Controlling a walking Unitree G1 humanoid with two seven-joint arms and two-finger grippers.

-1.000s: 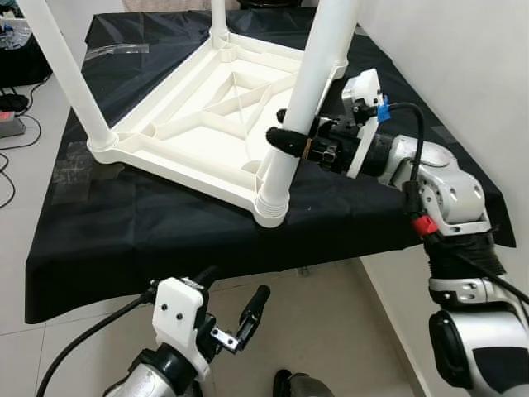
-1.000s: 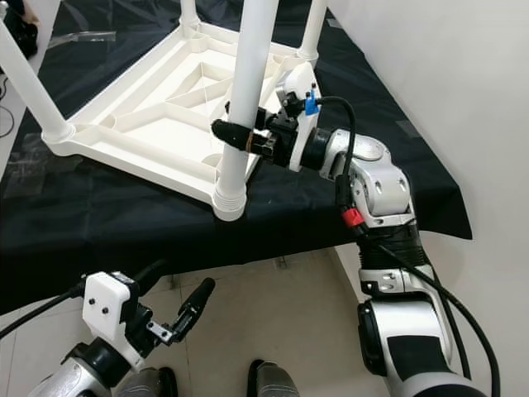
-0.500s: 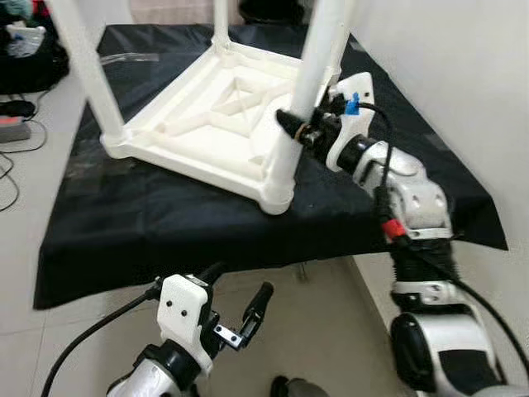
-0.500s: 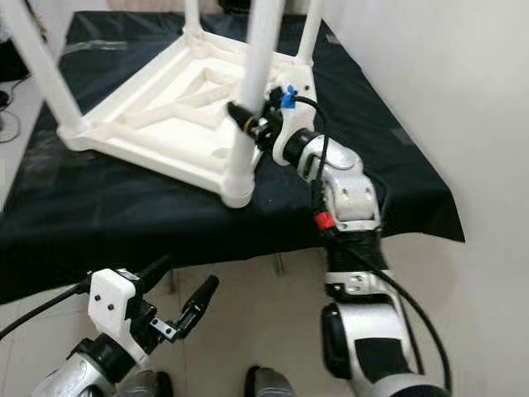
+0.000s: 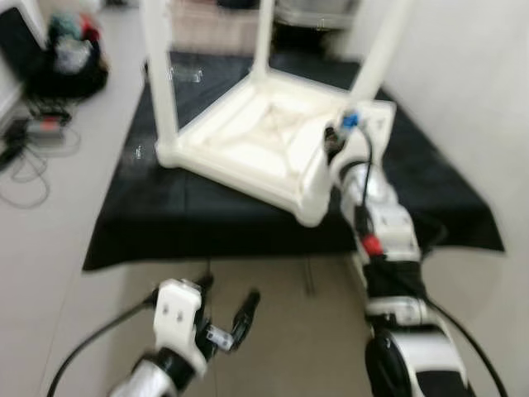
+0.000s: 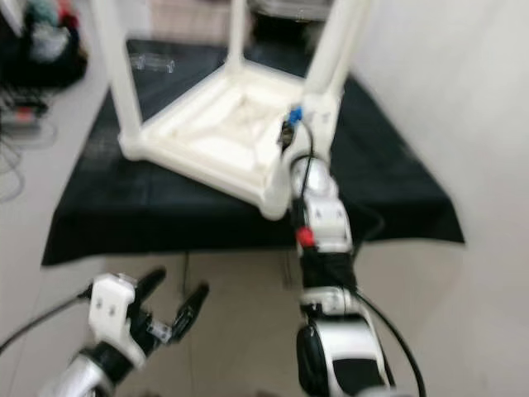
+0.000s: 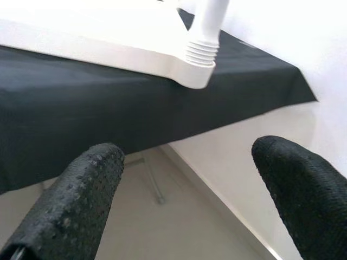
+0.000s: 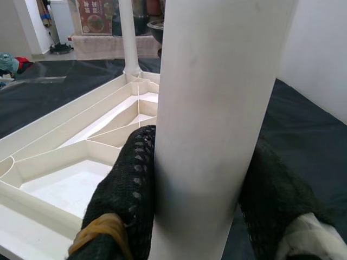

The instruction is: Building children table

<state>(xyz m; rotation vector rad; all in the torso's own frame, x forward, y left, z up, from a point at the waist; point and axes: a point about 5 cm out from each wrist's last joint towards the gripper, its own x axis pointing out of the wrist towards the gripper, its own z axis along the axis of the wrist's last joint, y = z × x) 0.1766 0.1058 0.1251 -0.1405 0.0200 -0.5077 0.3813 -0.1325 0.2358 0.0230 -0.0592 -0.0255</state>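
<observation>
Right end effector (image 8: 200,179): clamped on the near white leg (image 8: 217,108) of the upturned children's table (image 5: 256,149). The wrist view shows one black finger (image 8: 127,200) pressed flat to one side of the leg and the other finger wrapped against the opposite side, so the leg sits squarely between them with no gap. In the head views, which are blurred, the right arm reaches up and forward from low in the frame to this leg, gripping it a little above the corner socket.

Left end effector (image 5: 223,318): held low, in front of the tabletop edge and over the pale floor (image 5: 66,223). Its two fingers (image 7: 81,200) are spread wide apart and hold nothing, touching nothing. Its wrist camera looks up at the near table corner and the threaded base of the leg.

Count: one table, lying top-down with its ribbed underside facing up; three legs in view, all standing upward from the corners. One black cloth (image 5: 157,223) covers the tabletop beneath it. Cables and a heap of clutter (image 5: 70,54) lie on the floor to the robot's left, well apart from the table.
</observation>
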